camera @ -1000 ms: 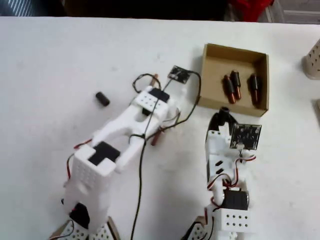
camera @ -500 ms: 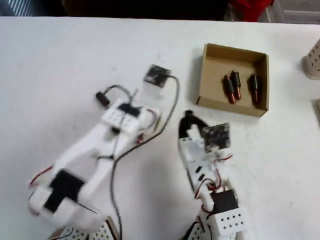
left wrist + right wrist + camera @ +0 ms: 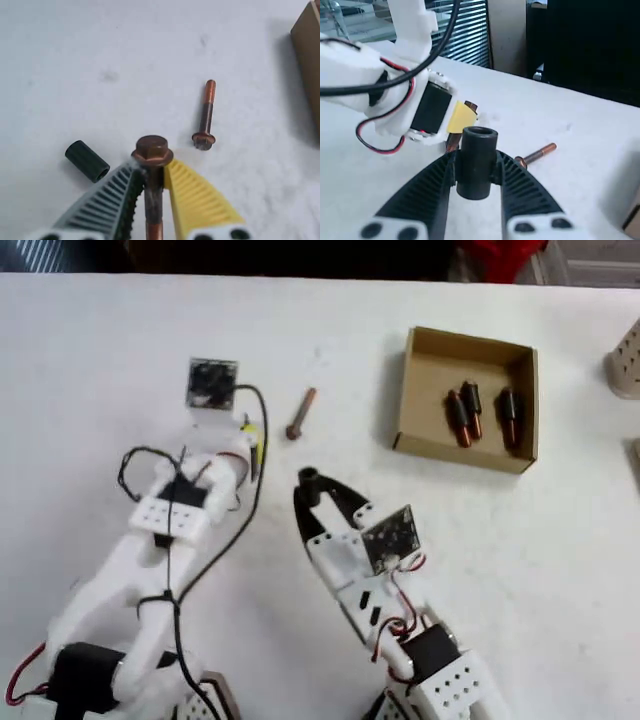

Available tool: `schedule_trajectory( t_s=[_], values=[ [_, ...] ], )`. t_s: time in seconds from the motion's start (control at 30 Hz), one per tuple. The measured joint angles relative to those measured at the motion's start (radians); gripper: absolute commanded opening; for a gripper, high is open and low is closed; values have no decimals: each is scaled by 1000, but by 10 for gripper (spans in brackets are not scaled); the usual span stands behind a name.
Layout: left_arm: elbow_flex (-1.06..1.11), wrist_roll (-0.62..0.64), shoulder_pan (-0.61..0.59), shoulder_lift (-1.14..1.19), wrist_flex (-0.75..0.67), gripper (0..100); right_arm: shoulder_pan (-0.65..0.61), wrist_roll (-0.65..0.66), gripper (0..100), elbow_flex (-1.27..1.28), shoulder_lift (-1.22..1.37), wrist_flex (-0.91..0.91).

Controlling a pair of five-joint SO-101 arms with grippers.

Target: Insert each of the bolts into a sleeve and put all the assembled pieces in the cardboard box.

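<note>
Left wrist view — fingers [image 3: 196, 196] clamp a bolt [image 3: 152, 151], loose sleeve [image 3: 87, 161] beside.

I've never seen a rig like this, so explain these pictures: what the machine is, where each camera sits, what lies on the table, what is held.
These are two small robot arms at a white table. One picture looks down from above; the other two come from a camera on each arm's wrist. The left gripper is shut on a copper bolt. The right gripper is shut on a black sleeve. A spare bolt and a spare sleeve lie on the table. The cardboard box holds three finished pieces.
</note>
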Motion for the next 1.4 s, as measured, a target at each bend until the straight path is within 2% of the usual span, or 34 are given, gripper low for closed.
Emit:
schedule_trajectory(
  t_s=[0.13,0.3,0.57,0.7,0.83,0.93,1.07,1.3,1.4],
  values=[
    [48,58,-12,0,-138,22,-29,0,17,0,0,-25],
    [143,68,-14,0,-354,22,-37,0,16,0,0,-28],
    [384,52,-25,0,-984,22,-35,0,16,0,0,-28],
    [391,37,-25,-2,-1051,22,-17,0,16,0,0,-28],
    [400,34,-23,-100,-1049,21,11,0,15,0,0,-28],
    [400,34,-23,-244,-959,21,12,0,15,0,0,-18],
    [400,34,23,-494,-721,21,21,0,15,0,0,-17],
    [400,34,213,-973,-196,22,23,0,15,0,0,-15],
    [400,32,278,-1097,-55,22,23,0,15,0,0,-15]
  ],
)
